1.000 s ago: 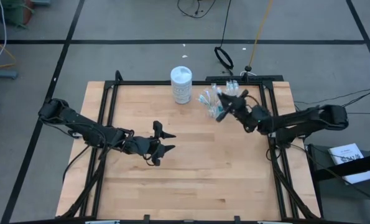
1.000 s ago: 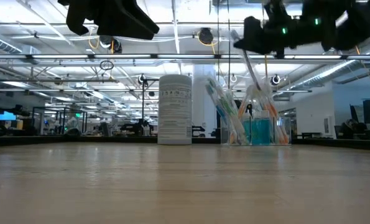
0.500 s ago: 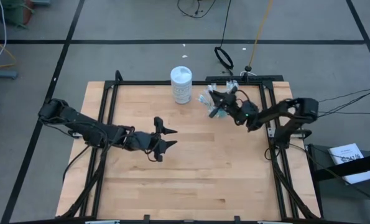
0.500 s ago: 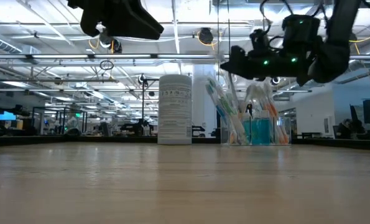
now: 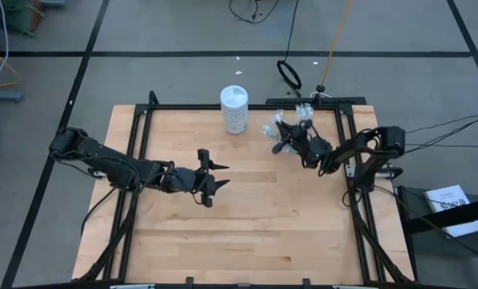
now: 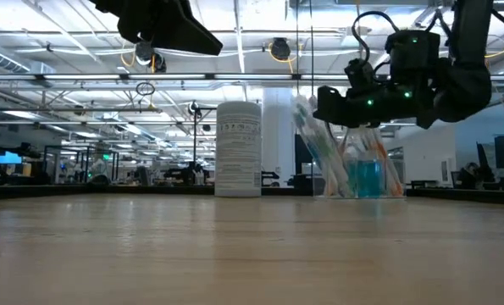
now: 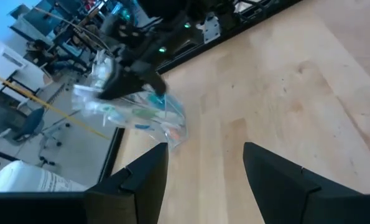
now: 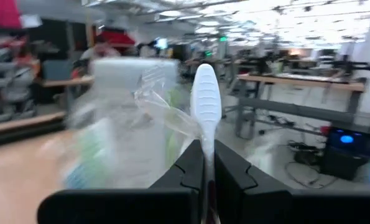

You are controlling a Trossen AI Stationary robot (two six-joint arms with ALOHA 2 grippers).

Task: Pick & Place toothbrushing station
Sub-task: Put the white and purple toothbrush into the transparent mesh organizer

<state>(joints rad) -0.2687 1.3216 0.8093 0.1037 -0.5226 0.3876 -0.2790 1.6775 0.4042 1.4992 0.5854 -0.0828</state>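
Pinching a white toothbrush (image 8: 206,99), right claw (image 5: 282,141) hangs over the clear cup (image 6: 359,165); drop it straight in. Left claw (image 5: 210,178) spread, waiting mid-counter (image 5: 255,225).

looks like i'm in a big open lab: ceiling trusses (image 6: 65,80), desks with monitors (image 8: 346,140), cables on the floor (image 5: 255,10).

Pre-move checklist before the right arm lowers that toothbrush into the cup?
1. Right claw shut on white toothbrush: ok.
2. Brush upright in the grip: ok.
3. Clear cup standing on the table: ok.
4. Brush exactly over a free gap in the cup: cannot tell.
5. Left claw open, mid-table, away from the cup: ok.
6. White canister apart from the cup: ok.
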